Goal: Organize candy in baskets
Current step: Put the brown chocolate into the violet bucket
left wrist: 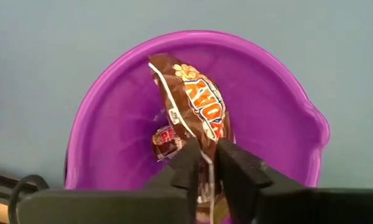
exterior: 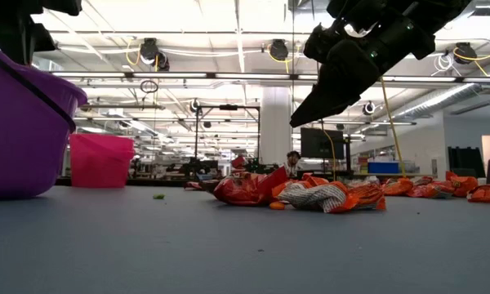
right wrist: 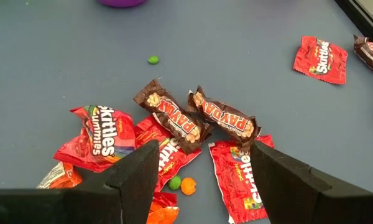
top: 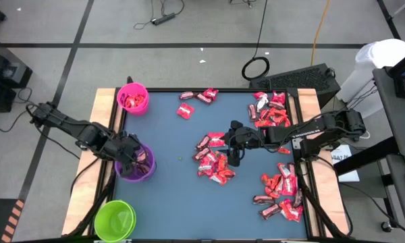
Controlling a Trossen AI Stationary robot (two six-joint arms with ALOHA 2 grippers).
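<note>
Purple basket (left wrist: 112,118): under left gripper (left wrist: 206,163), brown candy bar (left wrist: 196,106) pinched, hanging inside.
Right gripper (right wrist: 202,171): spread wide over middle candy pile (top: 214,160), empty.
Risk: bar catching on finger, lifting out.

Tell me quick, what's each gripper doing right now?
Left gripper: over the purple tub, fingers around a brown candy bar.
Right gripper: open, empty, above the candy pile.

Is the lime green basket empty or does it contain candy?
Empty, as far as the high view shows: the lime green basket shows only green inside, no wrappers.
</note>
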